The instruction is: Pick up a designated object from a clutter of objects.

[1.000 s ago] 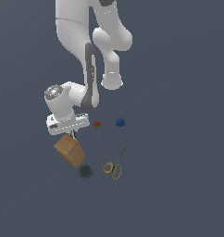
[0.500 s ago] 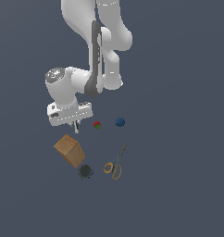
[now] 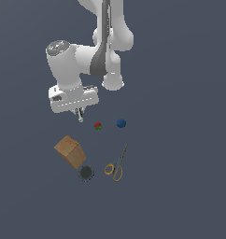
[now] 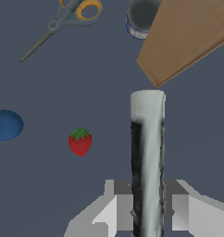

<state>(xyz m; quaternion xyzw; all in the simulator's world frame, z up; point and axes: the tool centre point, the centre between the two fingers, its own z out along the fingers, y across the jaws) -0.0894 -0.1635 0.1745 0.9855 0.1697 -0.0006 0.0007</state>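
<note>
The designated object, a slim black-and-whitish stick (image 4: 147,157), stands upright between my fingers, and my gripper (image 4: 147,210) is shut on it. In the exterior view the stick (image 3: 80,115) hangs below the gripper (image 3: 79,111), above the floor and clear of the clutter of objects. The tan-brown box (image 3: 70,151) lies below it toward the exterior view's left; in the wrist view the box (image 4: 188,32) shows just beyond the stick's tip.
A small red-and-green strawberry-like ball (image 3: 98,125) (image 4: 80,141) and a blue ball (image 3: 121,123) (image 4: 6,125) lie near the gripper. Yellow-handled scissors (image 3: 116,165) (image 4: 63,18) and an open can, dark inside, lie beyond the box.
My gripper has risen from beside the brown box, carrying the stick up with it. The other objects have stayed put.
</note>
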